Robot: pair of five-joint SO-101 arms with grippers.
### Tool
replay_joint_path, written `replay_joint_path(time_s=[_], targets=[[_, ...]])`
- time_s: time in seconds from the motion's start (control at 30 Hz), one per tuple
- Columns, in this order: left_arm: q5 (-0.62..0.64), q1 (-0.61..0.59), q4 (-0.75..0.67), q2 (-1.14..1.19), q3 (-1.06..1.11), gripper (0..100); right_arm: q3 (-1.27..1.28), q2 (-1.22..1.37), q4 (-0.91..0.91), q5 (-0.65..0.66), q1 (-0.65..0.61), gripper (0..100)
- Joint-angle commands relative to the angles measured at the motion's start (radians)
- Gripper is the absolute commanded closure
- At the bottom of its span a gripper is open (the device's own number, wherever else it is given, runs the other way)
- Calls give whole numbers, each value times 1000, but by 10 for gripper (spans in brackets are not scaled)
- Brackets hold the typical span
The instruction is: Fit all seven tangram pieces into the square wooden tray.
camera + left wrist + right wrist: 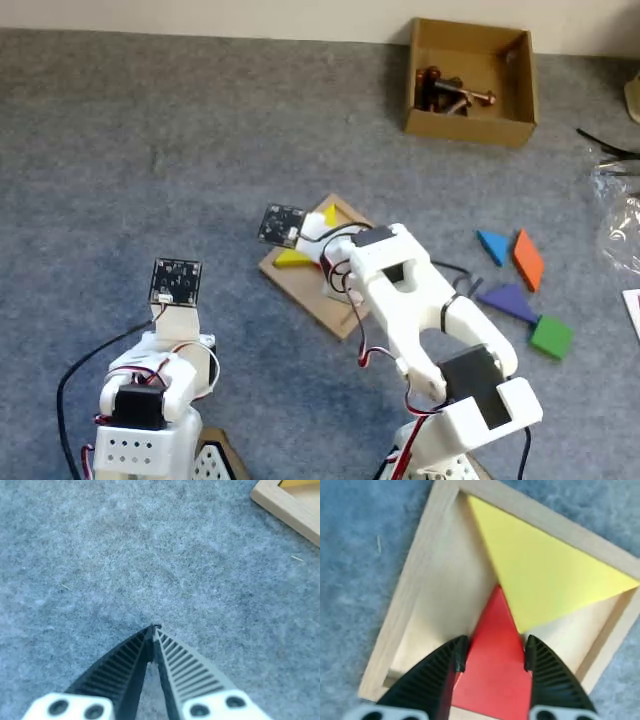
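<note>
Right pincer clamps red triangle; slide it flush against yellow triangle in tray. Left pincer closed, empty.

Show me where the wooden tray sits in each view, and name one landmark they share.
High view: the wooden tray lies mid-table, diamond-wise, beneath the right arm's wrist.
Left wrist view: a rim corner lies beyond the shut left pincer.
Right wrist view: its rim frames the right pincer, shut on the red triangle.
Shared landmark: the yellow triangle inside the tray.
</note>
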Motion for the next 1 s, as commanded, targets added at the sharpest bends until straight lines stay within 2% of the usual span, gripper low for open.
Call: replay_joint_path(time_s=[0.0, 0.47, 0.53, 0.7, 0.87, 0.97], targets=[[8, 15, -2, -7, 19, 995, -28, 48, -2, 26, 28, 847], [8, 15, -2, -7, 19, 995, -28, 48, 1, 29, 15, 848], [8, 15, -2, -7, 19, 995, -31, 47, 38, 34, 12, 848], [8, 15, -2, -7, 19, 995, -35, 47, 209, 161, 15, 848], [8, 15, -2, -7, 19, 995, -36, 47, 225, 172, 12, 927], [8, 15, -2, -7, 19, 995, -36, 47, 225, 172, 12, 940]])
